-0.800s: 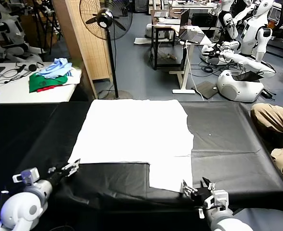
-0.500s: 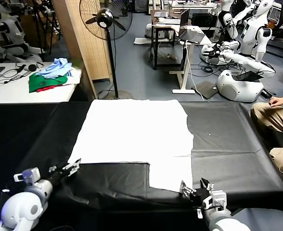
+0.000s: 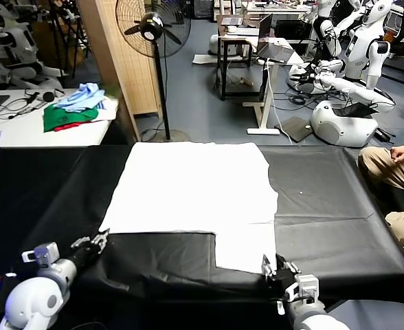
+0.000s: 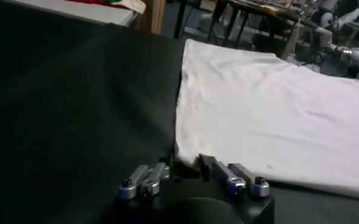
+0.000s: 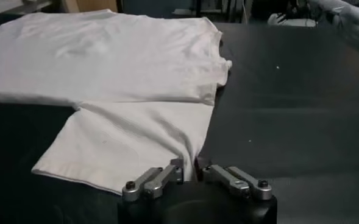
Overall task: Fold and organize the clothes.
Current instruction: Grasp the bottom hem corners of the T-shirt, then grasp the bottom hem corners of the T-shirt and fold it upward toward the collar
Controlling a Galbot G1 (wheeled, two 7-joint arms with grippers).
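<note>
Nearest, left gripper closing on the near left corner of the white T-shirt; grip point itself tucked under the fingers in the left wrist view. Right gripper clamped on the near corner of the sleeve, arm cut off by the frame's near edge. Shirt spread flat mid black table, no print visible. Both grippers more closed than moments earlier. Farther left, coloured garments on a white desk; fan beyond.
</note>
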